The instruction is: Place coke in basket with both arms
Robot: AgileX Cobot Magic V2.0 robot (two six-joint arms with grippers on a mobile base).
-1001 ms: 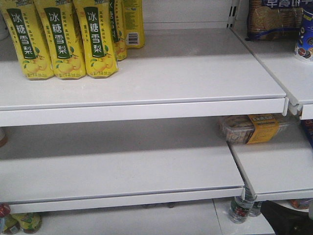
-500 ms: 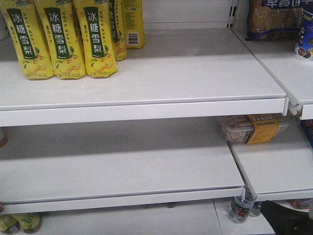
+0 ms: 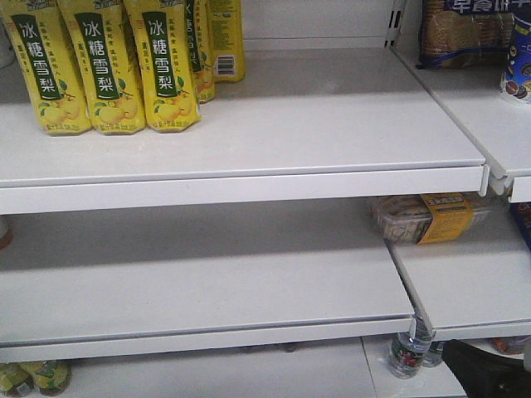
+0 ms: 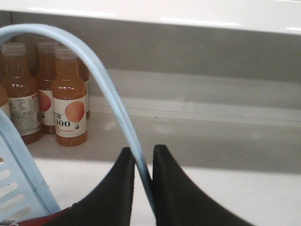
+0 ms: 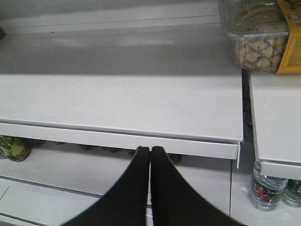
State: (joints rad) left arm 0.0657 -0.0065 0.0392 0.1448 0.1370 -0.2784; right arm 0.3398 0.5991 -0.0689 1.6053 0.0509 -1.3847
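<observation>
In the left wrist view, the basket is seen as a light-blue slotted wall (image 4: 21, 183) at lower left, with its hoop handle (image 4: 101, 75) arching over. My left gripper (image 4: 143, 149) is shut on that handle, which runs between the black fingers. A red sliver (image 4: 28, 220) shows at the bottom edge beside the left finger; too little shows to tell whether it is the coke. My right gripper (image 5: 150, 149) is shut with nothing in it, held just in front of a white shelf edge (image 5: 117, 139). The right arm (image 3: 485, 373) is a dark shape at the front view's bottom right.
Orange juice bottles (image 4: 69, 101) stand on the shelf behind the handle. Yellow pear-drink bottles (image 3: 104, 66) fill the upper shelf's left. A clear snack box (image 3: 423, 217) lies on the middle shelf at the right. Water bottles (image 5: 265, 188) stand below it.
A red cap at the front view's bottom-left corner has dropped out of sight over the last second. The shelves and the dark arm at bottom right look unchanged.
</observation>
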